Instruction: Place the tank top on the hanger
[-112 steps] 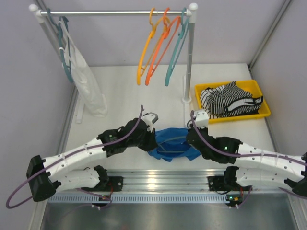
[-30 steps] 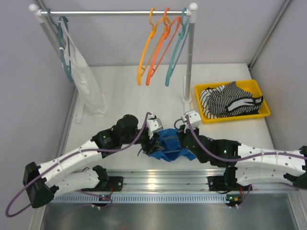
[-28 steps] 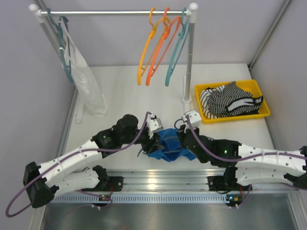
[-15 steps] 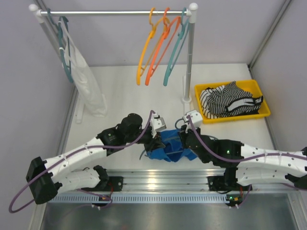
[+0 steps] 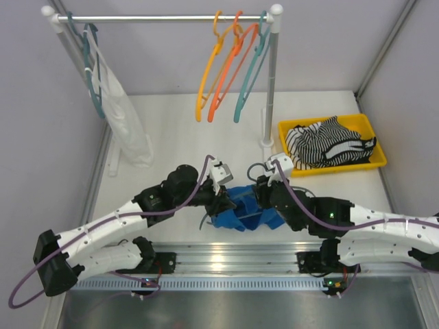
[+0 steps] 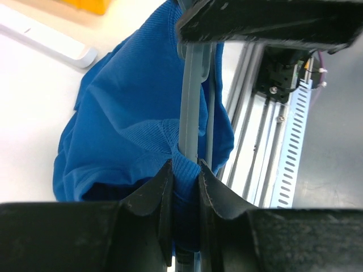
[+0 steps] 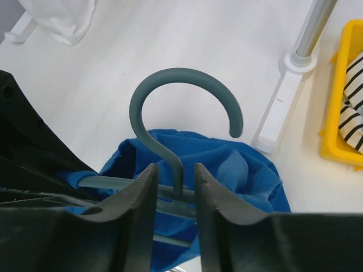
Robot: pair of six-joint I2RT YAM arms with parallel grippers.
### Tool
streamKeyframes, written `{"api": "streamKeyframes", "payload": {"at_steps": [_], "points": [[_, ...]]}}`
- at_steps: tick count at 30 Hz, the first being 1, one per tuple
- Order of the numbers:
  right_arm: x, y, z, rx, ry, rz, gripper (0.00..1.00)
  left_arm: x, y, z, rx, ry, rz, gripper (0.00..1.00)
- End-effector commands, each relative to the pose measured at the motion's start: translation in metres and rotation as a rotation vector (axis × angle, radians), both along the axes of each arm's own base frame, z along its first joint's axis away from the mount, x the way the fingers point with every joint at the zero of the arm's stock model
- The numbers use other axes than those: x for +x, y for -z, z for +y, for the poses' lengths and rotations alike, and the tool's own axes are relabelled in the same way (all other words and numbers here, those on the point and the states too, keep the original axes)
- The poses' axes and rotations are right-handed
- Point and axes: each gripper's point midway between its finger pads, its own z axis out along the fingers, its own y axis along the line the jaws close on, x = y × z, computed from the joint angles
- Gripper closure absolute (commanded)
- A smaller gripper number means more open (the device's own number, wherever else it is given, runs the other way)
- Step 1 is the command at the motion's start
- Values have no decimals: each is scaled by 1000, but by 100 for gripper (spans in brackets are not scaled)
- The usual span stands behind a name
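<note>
The royal-blue tank top (image 5: 245, 211) is held bunched above the table between my two grippers. My left gripper (image 5: 222, 201) is at its left edge. In the left wrist view the gripper (image 6: 185, 165) is shut on a ribbed hem of the tank top (image 6: 130, 113), with a slate arm of the hanger (image 6: 193, 85) running up behind the jaws. My right gripper (image 5: 261, 195) is at the top's right side. In the right wrist view the gripper (image 7: 173, 168) is partly open around the hanger (image 7: 180, 93) at the base of its hook. The hook stands upright above the blue fabric (image 7: 227, 164). The hanger's arms are inside the top.
A clothes rail at the back holds orange hangers (image 5: 218, 65), a lighter teal hanger (image 5: 248, 72) and a white garment (image 5: 127, 113). Its post (image 5: 269, 89) stands just behind the right gripper. A yellow tray (image 5: 353, 118) with a striped garment is at right. A metal rail (image 5: 233, 257) runs along the near edge.
Both grippers have closed in on each other and shifted slightly away from the near edge. The tank top has bunched narrower and lifted. The left wrist has turned over the top's left edge.
</note>
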Motion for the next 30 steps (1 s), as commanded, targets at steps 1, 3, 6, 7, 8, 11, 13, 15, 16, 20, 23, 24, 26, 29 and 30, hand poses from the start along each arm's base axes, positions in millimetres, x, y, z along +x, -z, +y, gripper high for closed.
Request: {"api": "streamKeyframes", "payload": {"at_steps": [1,3,6,7,8,11,13,15,16,20,23,24,26,29,30], "points": [[0,-40,4,103,5,-35,66,11,-15,0,-75,-81,-40,100],[0,-44,1,107,16,-37,55,12,-13,3,-72,-101,-42,100],[0,-49,-6,116,25,-37,48,13,-15,6,-79,-123,-46,100],[-1,-51,-9,123,29,-34,47,15,-14,8,-80,-138,-49,100],[-1,-51,-13,122,36,-30,47,15,-15,9,-84,-146,-54,100],[-4,-52,-26,132,61,-3,51,18,-17,14,-85,-182,-65,100],[-9,-50,-31,161,47,21,53,20,-17,17,-80,-201,-69,100],[-17,-41,-28,151,-6,51,53,20,-23,19,-95,-208,-78,100],[-19,-39,-29,154,-4,64,53,20,-24,19,-101,-209,-76,100],[-22,-23,-31,128,-12,88,54,17,-36,23,-133,-208,-93,100],[-22,-19,-28,129,-28,86,55,14,-45,24,-150,-197,-104,100],[-21,-17,-27,126,-32,84,55,11,-48,24,-151,-186,-103,100],[-18,-17,-28,124,-26,77,55,9,-55,25,-160,-176,-110,100],[-15,-18,-26,126,-50,62,53,5,-63,26,-165,-158,-112,100],[-14,-20,-25,123,-59,51,51,4,-66,26,-173,-154,-115,100]]}}
